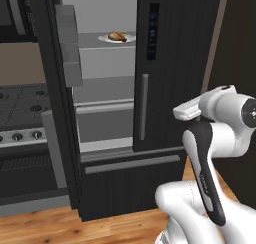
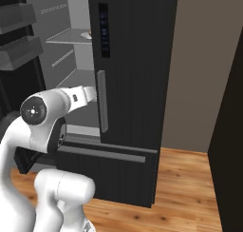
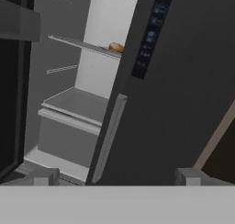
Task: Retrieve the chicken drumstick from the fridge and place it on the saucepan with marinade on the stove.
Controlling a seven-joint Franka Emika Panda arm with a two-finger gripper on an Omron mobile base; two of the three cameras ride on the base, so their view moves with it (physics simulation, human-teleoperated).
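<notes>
Chicken drumstick (image 1: 118,36) is sitting on a white plate (image 1: 129,39) on the upper shelf (image 1: 92,40) inside the fridge (image 1: 170,63), whose left door is standing open. Pincer (image 3: 117,176) is hanging wide open and empty, well short of that shelf. Judging: reach step; next, it needs raising and extending toward the plate.

Golden-brown chicken drumstick (image 1: 118,36) on upper shelf of open black fridge (image 1: 170,63)
</notes>
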